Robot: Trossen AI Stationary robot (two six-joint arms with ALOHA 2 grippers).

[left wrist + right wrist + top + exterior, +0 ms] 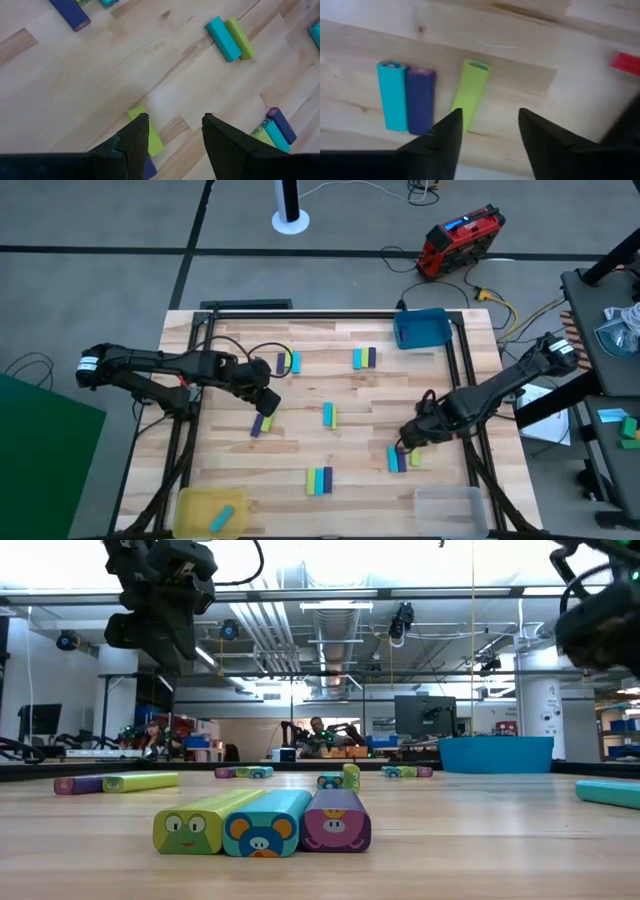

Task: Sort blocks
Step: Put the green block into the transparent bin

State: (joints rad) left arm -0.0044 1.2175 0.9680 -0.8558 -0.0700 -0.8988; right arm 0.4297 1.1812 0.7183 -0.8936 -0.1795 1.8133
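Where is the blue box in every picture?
High view: the blue plastic tray sits at the table's far edge, right of the middle.
Low view: it is far back on the right.
Left wrist view: not in it.
Right wrist view: not in it.
Shared landmark: the row of yellow-green, cyan and purple blocks, nearer the front than the tray.

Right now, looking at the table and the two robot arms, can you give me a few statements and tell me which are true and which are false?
1. The yellow tray holds a cyan block. True.
2. The blue tray sits at the near edge beside the yellow one. False: it is at the far edge, right side.
3. The left pincer is open above bare wood. True.
4. The right pincer grips a purple block. False: it is open and empty, above a yellow-green block.
5. The clear tray holds three blocks. False: it looks empty.
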